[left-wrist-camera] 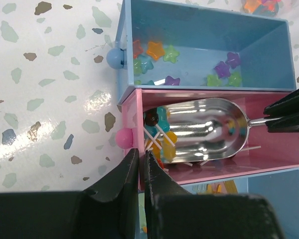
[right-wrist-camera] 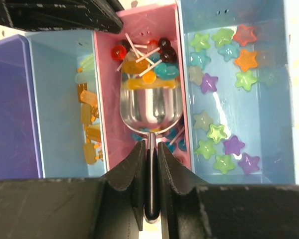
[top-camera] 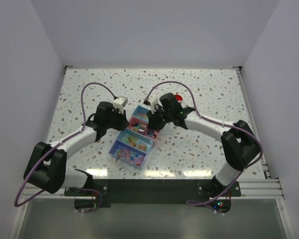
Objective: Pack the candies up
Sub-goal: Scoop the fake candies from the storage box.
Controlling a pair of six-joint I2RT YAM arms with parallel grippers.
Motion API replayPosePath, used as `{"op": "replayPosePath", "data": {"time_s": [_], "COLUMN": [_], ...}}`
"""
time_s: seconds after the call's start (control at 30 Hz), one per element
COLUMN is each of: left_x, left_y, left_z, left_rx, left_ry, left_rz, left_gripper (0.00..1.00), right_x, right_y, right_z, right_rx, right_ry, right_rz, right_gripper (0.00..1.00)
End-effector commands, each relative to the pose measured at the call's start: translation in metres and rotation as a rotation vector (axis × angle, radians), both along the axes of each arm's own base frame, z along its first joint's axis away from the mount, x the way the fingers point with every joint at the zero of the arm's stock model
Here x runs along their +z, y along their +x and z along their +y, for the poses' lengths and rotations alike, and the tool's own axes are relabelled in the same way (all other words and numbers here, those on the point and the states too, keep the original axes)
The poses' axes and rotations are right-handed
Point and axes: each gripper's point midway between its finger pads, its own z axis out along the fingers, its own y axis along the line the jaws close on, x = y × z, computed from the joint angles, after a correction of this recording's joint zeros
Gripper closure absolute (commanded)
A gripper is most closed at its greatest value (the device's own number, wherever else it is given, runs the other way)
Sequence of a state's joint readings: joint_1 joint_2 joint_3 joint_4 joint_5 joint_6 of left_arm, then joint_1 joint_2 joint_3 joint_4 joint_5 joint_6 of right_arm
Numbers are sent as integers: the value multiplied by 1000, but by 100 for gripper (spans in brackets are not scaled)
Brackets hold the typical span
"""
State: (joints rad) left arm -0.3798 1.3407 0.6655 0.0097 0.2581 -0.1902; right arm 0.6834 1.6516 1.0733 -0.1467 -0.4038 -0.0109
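The candies lie in a row of small trays. Lollipops (right-wrist-camera: 147,62) are piled in the pink tray (left-wrist-camera: 269,159), star sweets (right-wrist-camera: 224,99) in the blue tray beside it, and orange sweets (right-wrist-camera: 89,124) in the light blue tray on the other side. My right gripper (right-wrist-camera: 150,145) is shut on the handle of a metal scoop (right-wrist-camera: 150,107). The scoop lies inside the pink tray with its mouth against the lollipop pile (left-wrist-camera: 159,132). My left gripper (left-wrist-camera: 141,152) is shut on the pink tray's end wall, next to its pink knob (left-wrist-camera: 123,137).
A purple tray (right-wrist-camera: 10,99) ends the row nearest the arms' bases. A round red lid (top-camera: 178,97) lies behind the right arm. The row of trays (top-camera: 134,139) sits mid-table between both arms. The terrazzo table has walls on three sides.
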Motion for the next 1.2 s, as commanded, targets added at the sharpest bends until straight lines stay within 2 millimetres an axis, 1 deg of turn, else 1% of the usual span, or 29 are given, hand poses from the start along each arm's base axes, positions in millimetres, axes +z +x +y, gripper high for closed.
{"op": "replayPosePath", "data": {"time_s": [0.0, 0.03, 0.1, 0.17, 0.33, 0.43, 0.57, 0.7, 0.73, 0.8, 0.83, 0.87, 0.93, 1.07, 1.1, 1.17], "left_x": [20, 20, 19, 20, 21, 21, 23, 24, 24, 25, 26, 25, 26, 27, 28, 27], "left_y": [2, 2, 3, 3, 3, 3, 5, 5, 5, 6, 6, 6, 6, 7, 7, 7], "left_z": [-12, -12, -11, -11, -12, -11, -11, -11, -11, -12, -12, -12, -13, -14, -14, -14], "left_rx": [-46, -45, -41, -41, -41, -38, -34, -33, -35, -35, -36, -36, -37, -41, -41, -38], "left_ry": [-63, -64, -61, -62, -67, -66, -67, -66, -68, -69, -71, -71, -75, -80, -81, -81], "left_rz": [-51, -51, -51, -54, -58, -60, -64, -66, -65, -70, -70, -68, -70, -74, -75, -72], "left_gripper": [99, 99, 99, 99, 99, 99, 98, 98, 98, 98, 98, 98, 98, 98, 98, 98], "right_x": [-6, -10, -12, -16, -19, -16, -9, -7, -10, -9, -13, -11, -12, -17, -18, -19], "right_y": [-6, -8, -11, -14, -18, -21, -22, -26, -26, -27, -28, -29, -31, -35, -34, -34], "right_z": [-2, -1, -3, -7, -17, -20, -26, -29, -31, -30, -31, -30, -30, -31, -31, -32], "right_rx": [46, 53, 57, 55, 51, 60, 61, 64, 66, 80, 84, 89, 100, 119, 116, 113], "right_ry": [-96, -116, -159, -211, -293, -343, -405, -458, -475, -502, -522, -537, -556, -598, -609, -621], "right_rz": [13, 26, 43, 64, 88, 92, 99, 100, 108, 115, 124, 123, 132, 150, 145, 142], "right_gripper": [100, 98, 97, 92, 80, 75, 71, 71, 71, 71, 71, 70, 68, 67, 67, 74]}}
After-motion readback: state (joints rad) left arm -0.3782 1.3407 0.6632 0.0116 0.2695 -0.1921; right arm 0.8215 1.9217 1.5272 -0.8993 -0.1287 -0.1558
